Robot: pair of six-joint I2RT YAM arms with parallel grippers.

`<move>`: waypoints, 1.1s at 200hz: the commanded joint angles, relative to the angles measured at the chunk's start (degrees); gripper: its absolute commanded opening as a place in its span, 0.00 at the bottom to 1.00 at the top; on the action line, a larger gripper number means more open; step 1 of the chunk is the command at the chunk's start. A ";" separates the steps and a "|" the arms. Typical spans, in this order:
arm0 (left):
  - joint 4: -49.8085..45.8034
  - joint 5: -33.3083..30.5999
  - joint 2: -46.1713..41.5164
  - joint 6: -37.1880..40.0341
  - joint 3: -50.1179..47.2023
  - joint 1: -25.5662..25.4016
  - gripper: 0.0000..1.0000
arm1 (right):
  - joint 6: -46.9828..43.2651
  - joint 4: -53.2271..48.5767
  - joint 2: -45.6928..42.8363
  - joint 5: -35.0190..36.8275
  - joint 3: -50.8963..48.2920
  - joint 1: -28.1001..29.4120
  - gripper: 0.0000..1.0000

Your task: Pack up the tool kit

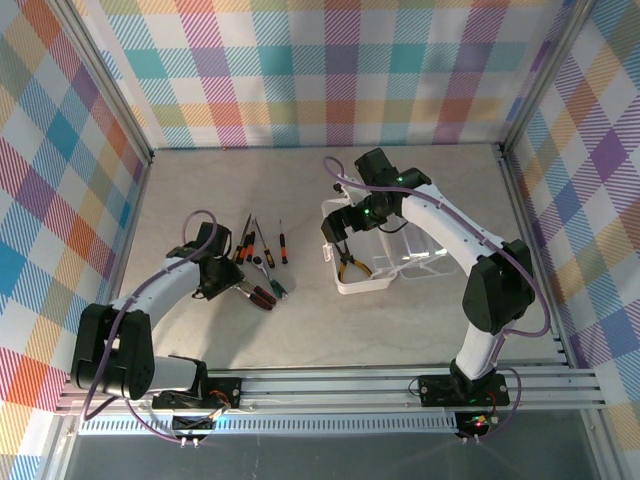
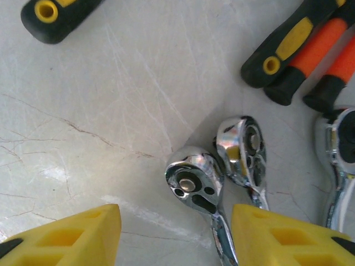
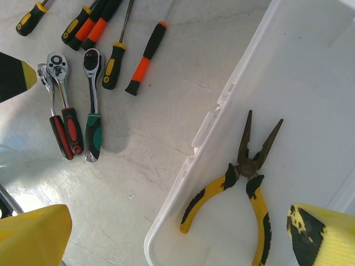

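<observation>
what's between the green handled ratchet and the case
In the right wrist view, a black-and-yellow screwdriver and an orange-and-black screwdriver lie between the head of the ratchet and the case; level with its green grip the table is bare.

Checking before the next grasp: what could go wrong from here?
1. The left gripper is open over two ratchets lying side by side; closing may catch both or knock one away.
2. The right gripper, open, straddles the wall of the case; coming down, it could hit the rim.
3. The pliers lie diagonally, spread open, in the case, so later tools may pile up on them.
</observation>
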 commanded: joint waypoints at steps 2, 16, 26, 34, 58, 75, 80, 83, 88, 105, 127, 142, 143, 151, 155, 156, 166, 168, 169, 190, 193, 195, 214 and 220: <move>1.33 1.74 3.23 0.81 -1.24 0.92 0.55 | -0.71 0.72 -0.06 -1.21 -0.20 0.33 0.99; 2.33 2.12 4.91 0.76 -0.99 0.97 0.55 | -0.67 0.79 -0.34 -1.06 -0.55 0.33 0.99; 2.88 2.00 5.74 0.78 -0.76 0.95 0.54 | -0.74 0.85 -0.41 -0.92 -0.75 0.32 0.99; 3.21 1.91 6.31 0.85 -0.48 0.94 0.54 | -0.72 0.81 -0.54 -0.89 -0.78 0.33 0.99; 4.01 1.80 8.07 1.37 0.55 0.97 0.54 | -0.84 0.66 -0.46 -0.88 -0.73 0.33 0.99; 4.60 1.77 9.39 1.65 0.93 0.96 0.53 | -0.81 0.69 -0.37 -0.77 -0.67 0.33 0.99; 4.71 1.88 9.82 1.77 0.98 0.92 0.51 | -0.81 0.65 -0.35 -0.71 -0.65 0.29 0.99; 4.83 1.87 10.09 1.81 1.04 0.93 0.50 | -0.86 0.64 -0.30 -0.71 -0.65 0.32 0.99; 5.01 1.97 10.44 1.90 0.97 0.96 0.47 | -0.87 0.63 -0.27 -0.63 -0.62 0.33 0.99; 5.71 2.49 11.65 2.08 0.61 0.92 0.39 | -1.02 0.55 -0.19 -0.53 -0.55 0.33 0.99; 6.64 3.02 12.91 2.34 0.17 0.97 0.27 | -1.25 0.29 0.02 -0.44 -0.30 0.20 0.99; 6.98 3.39 13.55 2.65 0.15 0.97 0.18 | -1.34 0.15 0.16 -0.44 -0.13 0.24 0.99; 6.99 3.39 13.57 2.68 0.20 0.97 0.18 | -1.37 0.13 0.16 -0.44 -0.16 0.24 0.99; 6.90 3.51 13.77 3.06 0.38 0.97 0.13 | -1.38 0.02 0.24 -0.44 -0.02 0.24 0.99; 6.87 3.57 13.85 3.30 0.43 0.98 0.09 | -1.34 0.02 0.24 -0.44 0.13 0.24 0.99; 6.85 3.57 13.86 3.31 0.47 0.93 0.09 | -1.37 0.02 0.24 -0.44 0.15 0.24 0.99; 6.59 3.66 13.79 3.81 0.71 0.96 0.00 | -1.40 -0.07 0.33 -0.44 0.24 0.24 0.99; 6.48 3.66 13.78 3.88 0.79 0.97 0.00 | -1.40 -0.07 0.33 -0.44 0.32 0.20 0.99; 6.43 3.66 13.78 3.95 0.83 0.97 0.00 | -1.40 -0.07 0.33 -0.44 0.33 0.22 0.99; 5.56 3.79 12.88 5.24 1.54 0.95 0.00 | -1.45 -0.42 0.44 -0.44 0.70 0.24 0.99; 5.36 3.79 12.68 5.40 1.64 0.95 0.00 | -1.45 -0.42 0.42 -0.44 0.75 0.24 0.99; 5.27 3.82 12.54 5.48 1.66 0.96 0.00 | -1.50 -0.42 0.42 -0.44 0.77 0.24 0.99; 3.72 4.18 10.58 6.77 2.65 0.97 0.00 | -1.51 -0.69 0.34 -0.44 1.07 0.24 0.99; 3.06 4.19 9.73 7.27 3.07 0.97 0.00 | -1.50 -0.77 0.25 -0.51 1.13 0.24 0.99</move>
